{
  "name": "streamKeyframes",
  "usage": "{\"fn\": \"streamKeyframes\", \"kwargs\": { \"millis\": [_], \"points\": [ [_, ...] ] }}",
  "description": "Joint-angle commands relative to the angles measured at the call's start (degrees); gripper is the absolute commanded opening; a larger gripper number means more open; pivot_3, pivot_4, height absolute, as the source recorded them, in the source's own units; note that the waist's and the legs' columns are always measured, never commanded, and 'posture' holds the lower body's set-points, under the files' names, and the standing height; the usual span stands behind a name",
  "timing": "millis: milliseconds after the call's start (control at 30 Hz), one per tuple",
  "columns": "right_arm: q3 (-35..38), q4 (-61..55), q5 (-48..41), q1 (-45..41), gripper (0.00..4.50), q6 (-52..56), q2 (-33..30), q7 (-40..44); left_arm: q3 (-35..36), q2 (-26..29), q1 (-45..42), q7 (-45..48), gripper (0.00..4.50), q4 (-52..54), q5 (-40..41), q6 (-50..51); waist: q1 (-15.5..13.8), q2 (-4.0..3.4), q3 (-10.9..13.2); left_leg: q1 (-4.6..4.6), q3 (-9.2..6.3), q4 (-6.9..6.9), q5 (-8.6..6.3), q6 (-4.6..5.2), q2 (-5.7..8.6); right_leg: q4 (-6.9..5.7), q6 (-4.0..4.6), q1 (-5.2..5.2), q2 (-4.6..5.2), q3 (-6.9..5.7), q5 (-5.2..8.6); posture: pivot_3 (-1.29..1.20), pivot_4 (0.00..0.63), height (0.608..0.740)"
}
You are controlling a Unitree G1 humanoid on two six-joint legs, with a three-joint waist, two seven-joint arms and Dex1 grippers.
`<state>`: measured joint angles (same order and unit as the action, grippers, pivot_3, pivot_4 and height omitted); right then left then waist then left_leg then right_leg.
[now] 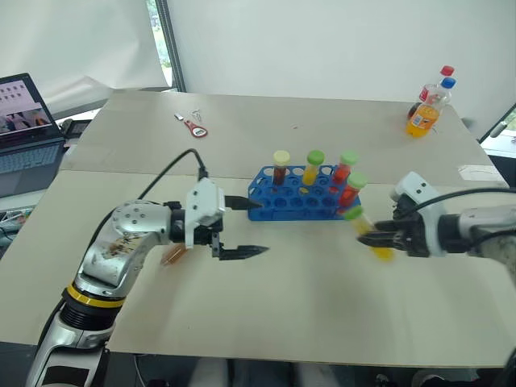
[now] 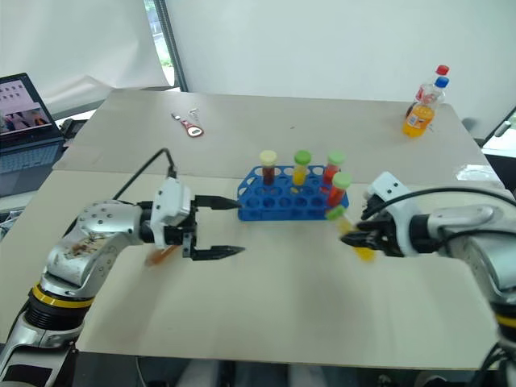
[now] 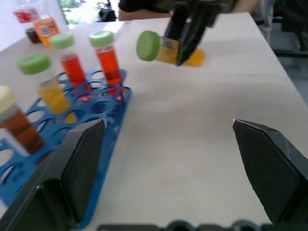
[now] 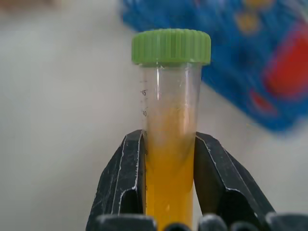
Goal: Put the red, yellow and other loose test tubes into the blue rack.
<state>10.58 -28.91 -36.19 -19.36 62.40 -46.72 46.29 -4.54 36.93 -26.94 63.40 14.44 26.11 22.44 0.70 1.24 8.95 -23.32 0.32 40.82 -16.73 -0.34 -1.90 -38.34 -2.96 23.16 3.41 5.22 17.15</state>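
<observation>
Four capped tubes already stand in the blue rack (image 1: 298, 201); the right tool (image 1: 377, 239) clamps a yellow tube (image 1: 369, 234) just beside it above the bench (image 1: 306, 298); the left tool (image 1: 242, 227) gapes wide, empty; tilted as it hangs, the tube could knock its standing neighbours or miss a hole.

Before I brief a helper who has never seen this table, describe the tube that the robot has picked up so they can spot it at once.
Find the blue rack in the middle of the table, then look off its end on the robot's right. There the right pincer grips a tube of yellow liquid with a green cap. Unlike the four capped tubes standing upright in the rack, it is tilted and off the table.
</observation>
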Motion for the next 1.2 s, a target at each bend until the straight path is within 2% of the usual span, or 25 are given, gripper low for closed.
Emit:
{"fn": "streamKeyframes", "kwargs": {
  "millis": [33, 100, 167, 400, 667, 1200],
  "points": [
    [3.56, -6.09, 1.68, 0.74, 1.0, -11.27, 11.09, -10.14, 2.92, -0.24, -1.4, -2.37, 4.5, -3.09, -1.54, -3.33, 0.01, -0.01, 0.0, 0.01, -0.01, -0.04, 0.0, 0.0, 0.03, -0.03, 0.0, 0.01, 0.03, -0.01, 0.0, 0.0, 0.15, 0.723],
    [1.92, -4.74, 5.98, 0.1, 1.0, -17.89, 19.14, -17.38, 3.02, -0.3, -1.54, -2.53, 4.5, -4.48, -2.1, -4.28, 0.04, 0.01, 0.02, 0.02, -0.01, 0.01, 0.02, -0.03, 0.08, -0.16, 0.0, 0.04, 0.05, 0.02, 0.0, 0.0, 0.15, 0.723],
    [-1.92, -2.87, 12.13, 0.75, 1.0, -26.85, 23.49, -20.33, 2.98, -0.29, -1.2, -2.37, 4.5, -3.88, -1.32, -3.56, -0.05, 0.02, 0.03, 0.05, -0.04, 0.04, 0.05, -0.09, 0.07, -0.22, 0.0, 0.02, 0.04, -0.02, 0.0, 0.0, 0.15, 0.723],
    [-9.4, 6.5, 24.14, 0.32, 1.0, -42.62, 33.74, -29.64, 3.19, 0.23, -1.41, -2.09, 4.5, -0.72, 1.24, -0.28, 0.31, 0.01, 0.03, 0.08, -0.07, -0.02, 0.15, -0.24, 0.08, -0.5, 0.01, 0.12, 0.02, -0.06, 0.0, 0.0, 0.15, 0.723],
    [-10.6, 18.02, 29.96, -0.96, 0.99, -53.52, 36.28, -32.46, 2.65, 0.22, -2.61, -2.65, 4.5, 0.56, 1.58, 1.67, 0.32, 0.0, 0.04, 0.12, -0.07, -0.02, 0.16, -0.26, 0.08, -0.55, 0.01, 0.12, 0.02, -0.06, 0.0, 0.0, 0.15, 0.723],
    [-10.83, 30.28, 34.26, -4.42, 0.99, -62.31, 39.53, -36.5, 1.62, -0.25, -3.04, -3.12, 4.5, 1.27, 1.35, 1.82, 1.19, -0.01, 0.05, 0.16, -0.1, -0.04, 0.17, -0.28, 0.08, -0.62, 0.02, 0.12, 0.01, -0.05, 0.0, 0.0, 0.15, 0.723]
  ]
}}
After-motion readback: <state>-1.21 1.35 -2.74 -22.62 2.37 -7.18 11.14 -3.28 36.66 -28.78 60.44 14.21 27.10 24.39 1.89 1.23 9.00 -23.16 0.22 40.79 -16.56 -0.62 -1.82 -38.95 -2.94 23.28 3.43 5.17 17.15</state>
